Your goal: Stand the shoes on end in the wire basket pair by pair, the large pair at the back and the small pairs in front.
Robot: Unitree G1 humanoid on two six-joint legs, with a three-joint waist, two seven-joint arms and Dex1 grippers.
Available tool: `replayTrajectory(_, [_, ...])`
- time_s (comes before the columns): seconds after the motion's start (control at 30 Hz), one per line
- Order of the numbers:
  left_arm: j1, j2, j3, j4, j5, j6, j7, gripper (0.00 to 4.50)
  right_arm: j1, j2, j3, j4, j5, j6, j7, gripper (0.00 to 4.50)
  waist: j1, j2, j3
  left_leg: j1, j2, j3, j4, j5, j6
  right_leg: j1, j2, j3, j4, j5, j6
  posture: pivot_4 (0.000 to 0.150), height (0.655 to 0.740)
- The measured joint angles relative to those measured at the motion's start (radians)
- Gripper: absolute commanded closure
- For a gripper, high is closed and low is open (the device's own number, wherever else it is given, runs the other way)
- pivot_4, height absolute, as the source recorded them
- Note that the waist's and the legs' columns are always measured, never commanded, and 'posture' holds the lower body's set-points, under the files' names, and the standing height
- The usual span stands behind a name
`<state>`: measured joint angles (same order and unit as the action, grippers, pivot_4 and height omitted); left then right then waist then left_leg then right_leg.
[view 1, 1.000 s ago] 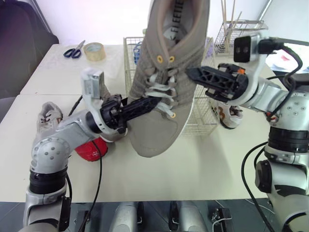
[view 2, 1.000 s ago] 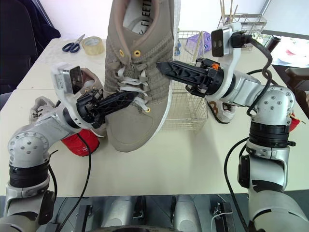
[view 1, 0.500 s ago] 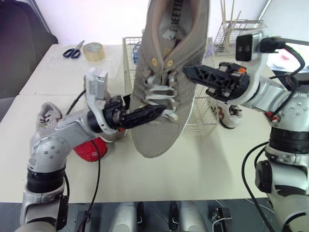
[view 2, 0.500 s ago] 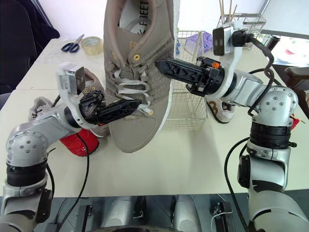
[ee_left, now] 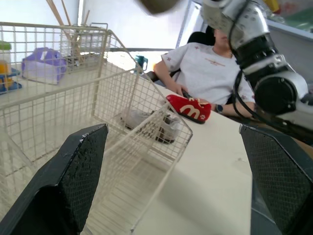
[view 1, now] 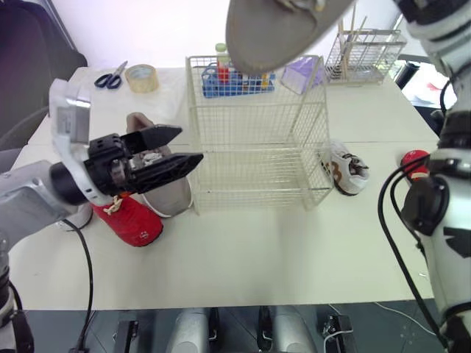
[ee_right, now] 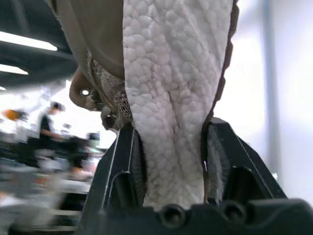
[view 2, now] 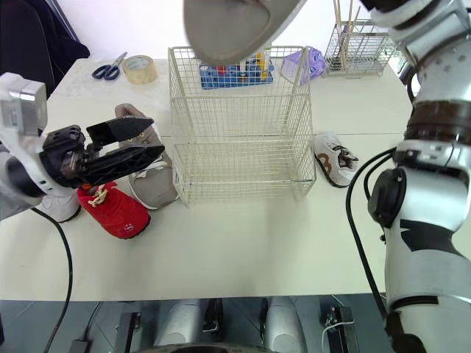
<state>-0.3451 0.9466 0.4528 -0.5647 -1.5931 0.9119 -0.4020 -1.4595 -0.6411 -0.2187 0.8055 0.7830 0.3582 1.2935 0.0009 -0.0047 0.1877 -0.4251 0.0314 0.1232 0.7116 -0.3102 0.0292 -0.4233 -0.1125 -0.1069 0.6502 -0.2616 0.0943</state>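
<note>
Over the wire basket [view 1: 254,110], tan shoe [view 1: 272,37] pinched in right gripper [ee_right: 168,147], left gripper [view 1: 190,144] wide, sticks [view 1: 344,29] in far rack [view 1: 366,57].

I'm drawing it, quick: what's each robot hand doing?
Left gripper: open, holding nothing.
Right gripper: shut on the big tan shoe.
</note>
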Motion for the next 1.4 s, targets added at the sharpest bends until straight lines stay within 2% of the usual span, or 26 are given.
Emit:
replayTrajectory(0.13, [0.043,0.013,0.01,-0.008,-0.027,-0.007,0.01,0.04,-0.052,0.029,0.054,0.255,-0.181,-0.226,0.084,3.2,-0.015,0.0,0.0,0.0,0.0,0.001,-0.002,0.0,0.0,-0.001,0.0,0.0,-0.001,0.0,0.0,0.15,0.74])
replayTrajectory(0.3, [0.089,0.013,0.042,-0.03,-0.05,-0.034,0.034,0.04,-0.079,0.038,0.066,0.426,-0.317,-0.369,0.114,3.2,-0.018,0.001,0.001,0.0,0.0,0.002,-0.004,0.0,0.0,-0.002,0.0,0.0,-0.001,0.0,0.0,0.15,0.74])
replayTrajectory(0.6, [0.119,0.013,0.051,-0.042,-0.061,-0.07,0.055,0.04,-0.106,0.047,0.055,0.487,-0.445,-0.43,0.137,3.2,-0.019,0.002,0.001,0.0,0.0,0.002,-0.005,0.001,-0.001,-0.002,0.0,0.0,-0.002,0.0,0.0,0.15,0.74])
replayTrajectory(1.0, [0.105,-0.006,-0.007,-0.025,-0.027,-0.089,0.048,0.04,-0.038,0.096,0.004,0.497,-0.488,-0.372,0.101,3.2,-0.019,0.002,0.001,0.001,0.0,0.003,-0.005,0.001,-0.001,-0.002,0.0,0.0,-0.001,0.0,0.0,0.15,0.74])
replayTrajectory(1.1, [0.101,-0.006,-0.009,-0.024,-0.021,-0.093,0.047,0.0,-0.025,0.096,-0.005,0.497,-0.496,-0.364,0.099,1.82,-0.018,0.002,0.001,0.001,0.0,0.003,-0.005,0.001,-0.001,-0.001,0.0,0.0,-0.001,0.0,0.0,0.15,0.74])
replayTrajectory(1.2, [0.096,-0.006,-0.018,-0.024,-0.017,-0.094,0.047,0.0,0.003,0.096,-0.005,0.497,-0.517,-0.356,0.104,0.24,-0.019,0.002,0.001,0.001,0.0,0.003,-0.005,0.001,-0.002,-0.001,0.0,0.001,-0.001,0.0,0.0,0.15,0.74])
replayTrajectory(1.23, [0.095,-0.007,-0.02,-0.024,-0.016,-0.094,0.047,0.0,0.013,0.096,-0.003,0.499,-0.528,-0.355,0.105,0.11,-0.02,0.002,0.001,0.001,0.0,0.003,-0.005,0.001,-0.002,-0.001,0.0,0.001,-0.001,0.0,0.0,0.15,0.74])
replayTrajectory(1.4, [0.066,-0.017,-0.048,-0.003,-0.002,-0.095,0.043,0.0,0.025,0.096,-0.005,0.503,-0.548,-0.365,0.102,0.11,-0.019,0.002,0.001,0.001,0.0,0.003,-0.005,0.001,-0.002,-0.001,0.0,0.001,-0.001,0.0,0.0,0.15,0.74])
